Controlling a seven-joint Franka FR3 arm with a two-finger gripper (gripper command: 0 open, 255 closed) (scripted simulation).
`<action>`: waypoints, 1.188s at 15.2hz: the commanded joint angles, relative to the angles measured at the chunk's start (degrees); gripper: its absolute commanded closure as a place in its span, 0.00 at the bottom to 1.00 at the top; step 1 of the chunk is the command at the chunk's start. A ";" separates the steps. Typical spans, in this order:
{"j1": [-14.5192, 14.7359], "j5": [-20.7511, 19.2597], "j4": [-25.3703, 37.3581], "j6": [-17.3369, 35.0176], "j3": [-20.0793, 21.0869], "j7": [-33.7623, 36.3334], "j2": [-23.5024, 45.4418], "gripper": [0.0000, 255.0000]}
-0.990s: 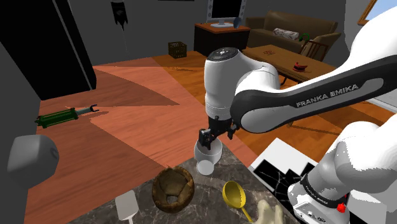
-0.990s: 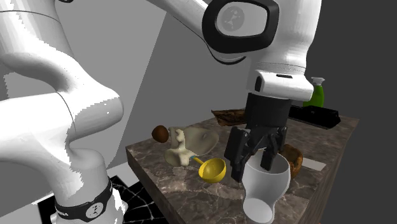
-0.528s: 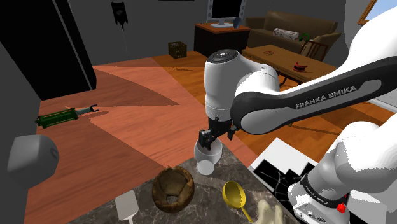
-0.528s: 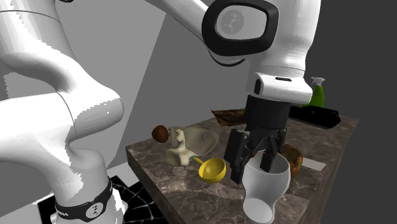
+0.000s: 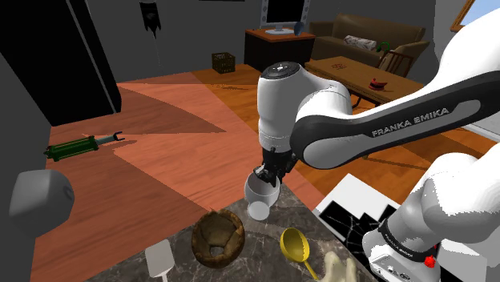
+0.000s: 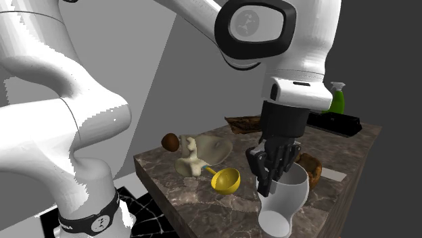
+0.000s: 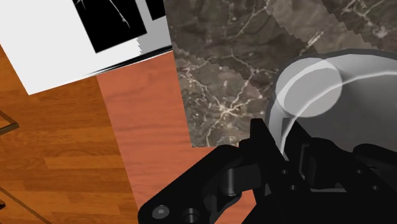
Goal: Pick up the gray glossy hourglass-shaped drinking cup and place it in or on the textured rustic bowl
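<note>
Since 0.5 s ago the fingers have been closed. The gripper (image 6: 276,169) is now clamped on the rim of the white hourglass cup (image 5: 259,199), at lower centre of the shoulder view. The grasp is judged made. A lift is called for next, then a short carry to the brown rustic bowl (image 5: 218,237), just lower left.

Just 1 text can be read: the brand name "FRANKA EMIKA", in pale capital letters along the dark grey band (image 5: 401,124) on the forearm link of the white robot arm (image 5: 280,108), seen in the shoulder view. In the second exterior view, the round dark joint cap (image 6: 255,20) bears a faint emblem, too indistinct to read.
</note>
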 commanded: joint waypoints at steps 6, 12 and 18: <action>0.22 0.49 1.77 -3.38 -0.67 -0.79 -1.69 1.00; 0.39 0.86 4.88 -8.37 -1.62 -1.72 -3.72 1.00; 0.41 0.97 8.40 -13.23 -2.46 -2.44 -5.16 1.00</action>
